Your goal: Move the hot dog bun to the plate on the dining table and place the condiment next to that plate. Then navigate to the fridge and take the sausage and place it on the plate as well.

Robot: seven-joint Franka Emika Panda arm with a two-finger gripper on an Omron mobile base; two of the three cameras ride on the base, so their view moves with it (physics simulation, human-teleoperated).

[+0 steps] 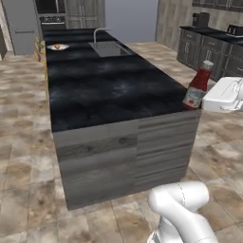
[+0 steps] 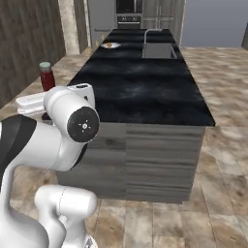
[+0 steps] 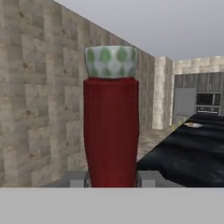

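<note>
My gripper point(image 3: 111, 180) is shut on the condiment point(image 3: 111, 131), a red ketchup bottle with a pale patterned cap. The bottle point(image 1: 198, 86) leans slightly in the air in front of the near end of the dining table point(image 1: 104, 90), with my white hand point(image 1: 222, 96) to its right. From the right base it point(image 2: 47, 77) peeks out behind my arm. Far down the black marble top lies the plate point(image 1: 63, 47) with the small orange-tan hot dog bun point(image 1: 57, 46) on it; both appear again, plate point(image 2: 116, 46) and bun point(image 2: 110, 45). The sausage is out of view.
A sink point(image 1: 110, 48) with a faucet is set in the far part of the table. The grey fridge point(image 1: 21, 23) and a black oven point(image 1: 51, 19) stand beyond the far end. Dark cabinets point(image 1: 209, 52) line the right wall. Tiled floor surrounds the table.
</note>
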